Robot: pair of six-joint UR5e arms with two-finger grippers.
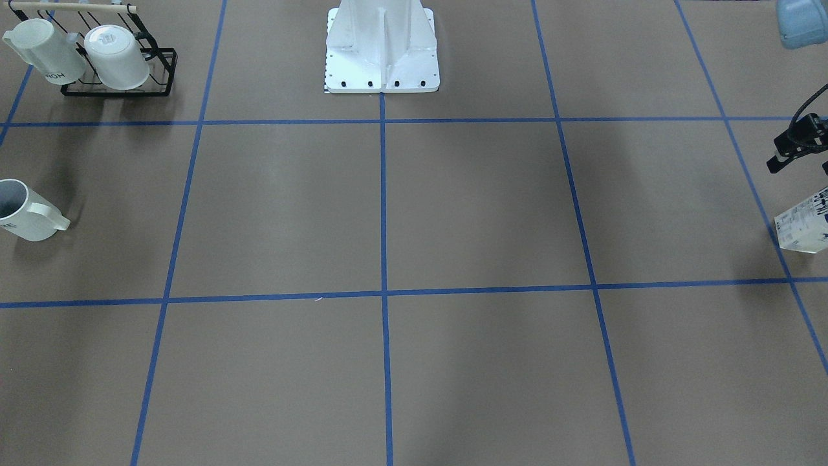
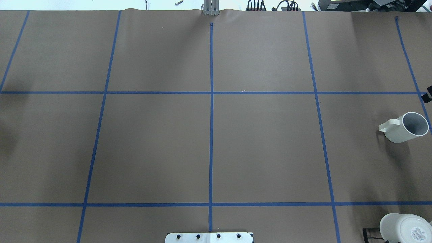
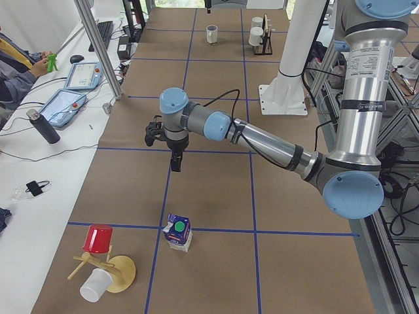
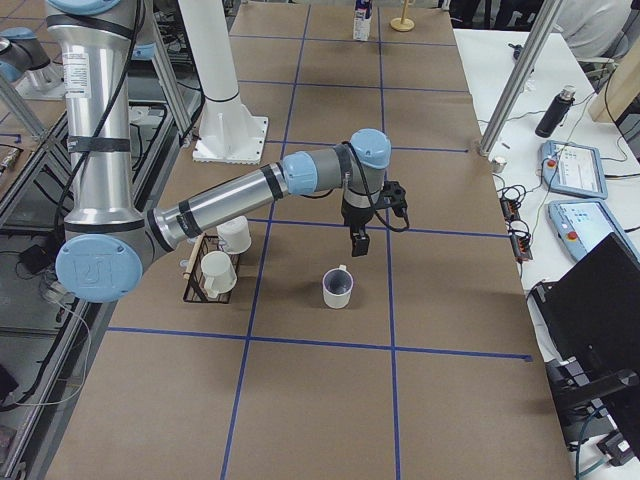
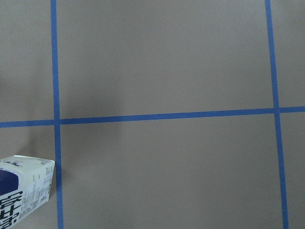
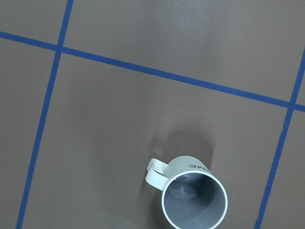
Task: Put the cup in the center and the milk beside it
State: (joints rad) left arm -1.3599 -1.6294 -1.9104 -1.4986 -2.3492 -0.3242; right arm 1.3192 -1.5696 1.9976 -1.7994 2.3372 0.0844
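Open in the middle, blocked only at the edges.
Free to pass over the brown table (image 2: 152, 145) around the center (image 2: 211, 92); at the right end stopped by the upright cup (image 2: 403, 128) and, nearer the robot, the wire rack (image 1: 118, 92) with two mugs (image 1: 116, 58); at the left end by the milk (image 1: 802, 223); at the robot's edge by the white base (image 1: 381, 48).

Arms outstretched; left gripper (image 3: 175, 163) and right gripper (image 4: 356, 244) point downward.
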